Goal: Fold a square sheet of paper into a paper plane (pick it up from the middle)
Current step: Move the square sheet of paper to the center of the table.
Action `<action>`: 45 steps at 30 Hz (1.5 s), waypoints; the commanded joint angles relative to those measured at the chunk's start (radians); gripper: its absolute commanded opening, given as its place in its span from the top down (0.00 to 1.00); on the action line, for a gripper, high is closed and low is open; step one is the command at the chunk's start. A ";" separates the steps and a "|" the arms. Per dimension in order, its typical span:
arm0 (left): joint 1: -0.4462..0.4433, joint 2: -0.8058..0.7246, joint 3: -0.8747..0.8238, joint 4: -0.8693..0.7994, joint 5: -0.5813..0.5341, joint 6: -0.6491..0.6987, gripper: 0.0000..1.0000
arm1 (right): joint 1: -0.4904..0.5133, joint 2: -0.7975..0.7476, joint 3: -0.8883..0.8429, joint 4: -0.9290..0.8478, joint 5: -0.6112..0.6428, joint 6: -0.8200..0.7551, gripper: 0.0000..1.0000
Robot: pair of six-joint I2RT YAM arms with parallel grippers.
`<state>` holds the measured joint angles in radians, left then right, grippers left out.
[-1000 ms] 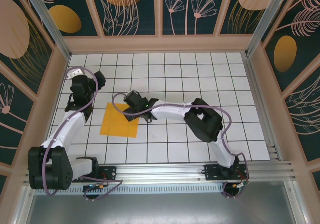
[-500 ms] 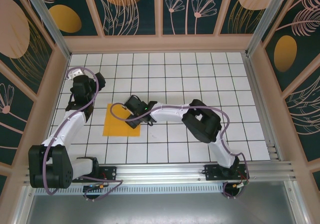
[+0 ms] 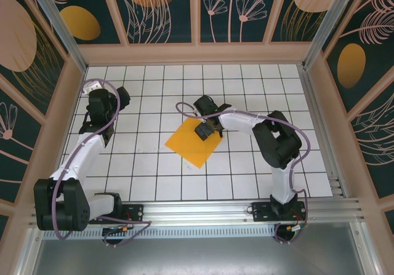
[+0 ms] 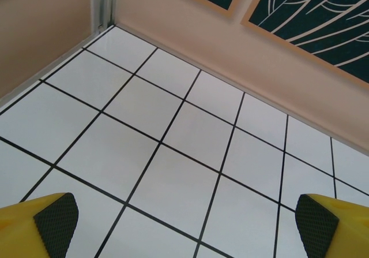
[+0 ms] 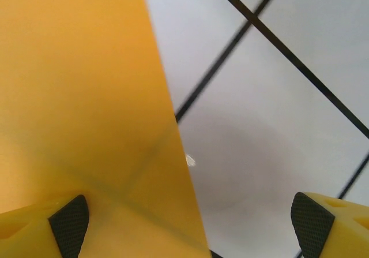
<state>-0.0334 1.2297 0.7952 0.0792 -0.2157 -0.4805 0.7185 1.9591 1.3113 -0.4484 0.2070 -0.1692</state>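
We see the sheet of paper (image 3: 191, 146) lying near the middle of the table (image 3: 246, 183), turned cornerwise to the grid. Our right gripper (image 3: 204, 130) hangs over its far right edge with the jaws spread wide and nothing clamped. In the wrist view that edge runs between the two pads (image 5: 69, 226), with paper beneath one and bare tile beneath the other. Our left gripper (image 4: 185, 226) is well apart, near the far left corner, its jaws wide open over bare tiles, holding nothing.
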 commanded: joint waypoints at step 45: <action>0.006 0.075 0.033 -0.087 0.036 -0.022 0.02 | -0.207 -0.145 -0.242 0.065 -0.015 0.714 0.08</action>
<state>-0.0334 1.2922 0.7990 0.0017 -0.1925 -0.4850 0.5358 1.8557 1.1126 -0.3031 0.0898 0.4164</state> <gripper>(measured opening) 0.985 0.924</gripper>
